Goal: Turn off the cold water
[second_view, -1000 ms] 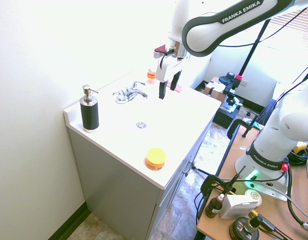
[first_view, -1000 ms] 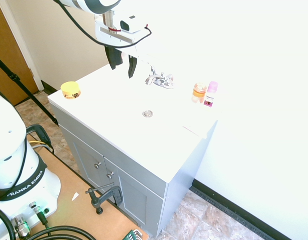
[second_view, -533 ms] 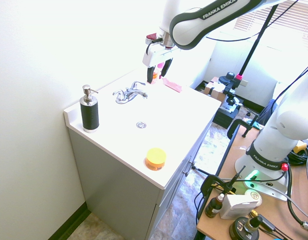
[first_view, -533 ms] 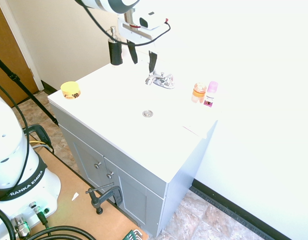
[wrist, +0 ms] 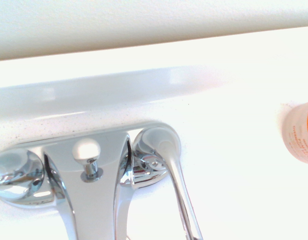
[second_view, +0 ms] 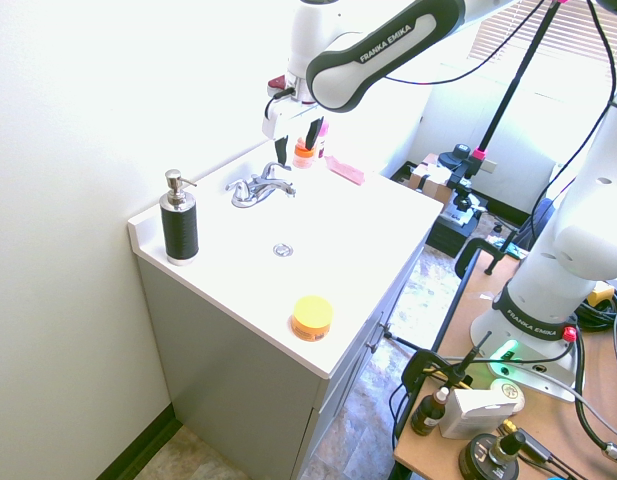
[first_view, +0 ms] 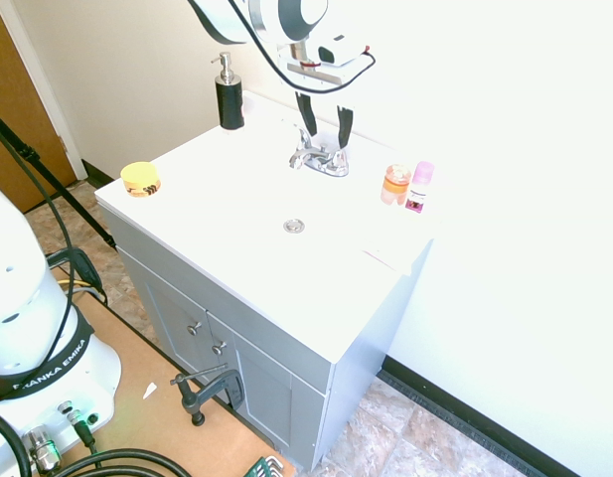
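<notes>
gripper (first_view: 327, 140) has travelled toward the back of the sink since the earlier frames, from over the open basin to above the low silver faucet with short spout (second_view: 254, 190); faucet, black ribbed pump bottle with silver top and yellow-lidded round jar (second_view: 311, 318) unchanged in position. end effector: released, two dark fingers well apart, nothing between them. target, taken to be the cold side: small shiny chrome lever handle (wrist: 179, 192), at the faucet end nearer the clear jar with orange band (first_view: 395, 186); wrist view shows it swung forward, roughly alongside the spout, whereas its twin, the other chrome lever (wrist: 16, 175), points outward. no contact with the target can be confirmed. flow not discernible in any view. judged step: final alignment before lowering; turning not begun. next move probably calls for a small shift toward the target, descent beside the lever, then a sideways push or a light pinch and turn. failure modes: (a) descent from a slightly wrong offset, one finger landing on the spout or the upright lift knob (wrist: 87, 152), cause: parts crowded together; (b) fingers sliding off, cause: slim, smooth, probably slippery metal; (c) push in the wrong sense, leaving the tap on or loading its stop; (d) overshoot outward, possibly knocking the orange-banded jar; (e) wrong lever taken, cause: the pair look alike.
</notes>
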### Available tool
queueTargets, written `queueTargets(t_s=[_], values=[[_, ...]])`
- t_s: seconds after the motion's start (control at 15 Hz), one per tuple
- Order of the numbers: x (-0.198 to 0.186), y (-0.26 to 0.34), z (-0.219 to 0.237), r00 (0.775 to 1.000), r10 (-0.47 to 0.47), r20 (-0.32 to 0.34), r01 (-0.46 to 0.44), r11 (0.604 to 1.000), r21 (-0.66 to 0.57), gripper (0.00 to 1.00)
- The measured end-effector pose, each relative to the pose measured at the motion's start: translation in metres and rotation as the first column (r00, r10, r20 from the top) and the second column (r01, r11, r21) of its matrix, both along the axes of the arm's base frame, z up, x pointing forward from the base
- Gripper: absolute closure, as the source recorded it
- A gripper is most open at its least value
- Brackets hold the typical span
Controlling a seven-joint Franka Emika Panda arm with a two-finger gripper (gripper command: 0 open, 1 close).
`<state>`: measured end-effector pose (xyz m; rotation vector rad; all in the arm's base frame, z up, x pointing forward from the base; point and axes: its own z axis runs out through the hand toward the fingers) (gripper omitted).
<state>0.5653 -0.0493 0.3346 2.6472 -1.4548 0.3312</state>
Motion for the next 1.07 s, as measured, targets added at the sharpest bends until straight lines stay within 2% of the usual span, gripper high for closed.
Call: queueTargets(t_s=[0.33,1.07], values=[[0.006,-0.007,-0.027,1.0,-0.008,-0.022,0.007,0.999,-0.053,0.0],[0.02,-0.047,-0.029,0.999,-0.053,-0.002,0.053,0.99,-0.133,0.0]])
